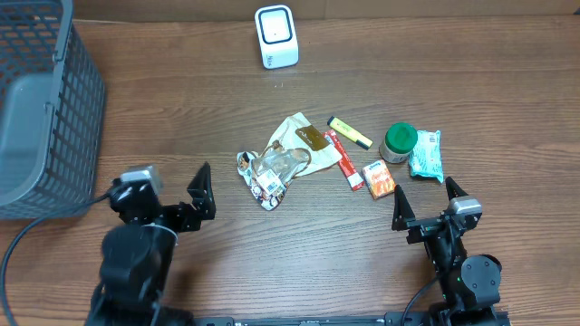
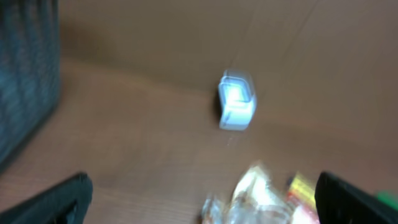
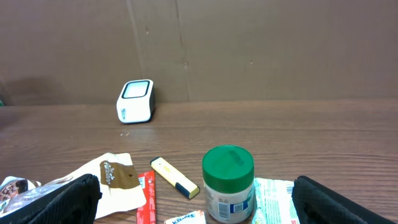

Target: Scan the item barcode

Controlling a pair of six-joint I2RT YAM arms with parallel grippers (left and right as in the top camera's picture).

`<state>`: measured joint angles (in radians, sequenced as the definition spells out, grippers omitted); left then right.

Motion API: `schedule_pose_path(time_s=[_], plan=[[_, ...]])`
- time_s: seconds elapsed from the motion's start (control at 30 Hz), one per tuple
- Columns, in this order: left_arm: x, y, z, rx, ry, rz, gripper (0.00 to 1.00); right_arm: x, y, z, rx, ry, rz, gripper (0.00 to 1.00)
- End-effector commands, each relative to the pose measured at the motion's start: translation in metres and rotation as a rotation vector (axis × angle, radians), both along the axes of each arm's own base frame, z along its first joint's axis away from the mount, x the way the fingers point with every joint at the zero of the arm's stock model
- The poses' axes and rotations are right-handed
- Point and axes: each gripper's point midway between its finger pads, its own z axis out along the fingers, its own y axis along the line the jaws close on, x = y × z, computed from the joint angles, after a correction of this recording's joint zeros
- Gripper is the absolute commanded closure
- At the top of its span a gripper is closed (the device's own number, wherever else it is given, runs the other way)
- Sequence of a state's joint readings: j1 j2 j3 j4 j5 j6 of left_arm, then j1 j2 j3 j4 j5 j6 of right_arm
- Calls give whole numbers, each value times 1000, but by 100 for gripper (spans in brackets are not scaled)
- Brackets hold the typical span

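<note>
The white barcode scanner (image 1: 275,36) stands at the far middle of the table, also visible as the scanner (image 2: 236,102) and the scanner (image 3: 135,101). The items lie in a loose group: a crumpled clear wrapper (image 1: 272,169), a white and brown pouch (image 1: 301,140), a red bar (image 1: 344,160), a yellow highlighter (image 1: 350,132), a green-lidded jar (image 1: 400,141), a teal packet (image 1: 425,154) and an orange tissue pack (image 1: 379,178). My left gripper (image 1: 177,195) is open, left of the wrapper. My right gripper (image 1: 426,204) is open just short of the jar (image 3: 227,183), holding nothing.
A dark mesh basket (image 1: 36,109) stands at the far left; the basket (image 2: 25,81) shows blurred in the left wrist view. A brown wall backs the table behind the scanner. Bare wood lies between the item group and the scanner.
</note>
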<state>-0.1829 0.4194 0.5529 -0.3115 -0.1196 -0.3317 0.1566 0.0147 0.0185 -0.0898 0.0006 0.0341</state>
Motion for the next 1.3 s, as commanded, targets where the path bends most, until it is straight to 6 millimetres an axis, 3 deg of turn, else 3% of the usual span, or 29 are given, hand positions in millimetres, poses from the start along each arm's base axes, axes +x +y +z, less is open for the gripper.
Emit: schedule_pose_path(time_s=[0.0, 0.1, 0.17, 0.43, 0.83, 1.27], plan=[[-5, -2, 20, -15, -165, -29, 0, 0, -3, -1, 9, -6, -12, 0], [-14, -3, 44, -35, -353, -57, 0, 0, -3, -1, 9, -6, -13, 0], [-20, -1, 49, -37, -435, -58, 0, 0, -3, -1, 9, -6, -13, 0], [-31, 4, 32, -2, -532, -41, 0, 0, -3, -1, 9, -6, -12, 0], [-17, 2, -31, 49, -440, -42, 0, 0, -3, -1, 9, -6, -13, 0], [-9, 2, -111, 197, -128, -71, 0, 0, -3, -1, 9, -6, -13, 0]])
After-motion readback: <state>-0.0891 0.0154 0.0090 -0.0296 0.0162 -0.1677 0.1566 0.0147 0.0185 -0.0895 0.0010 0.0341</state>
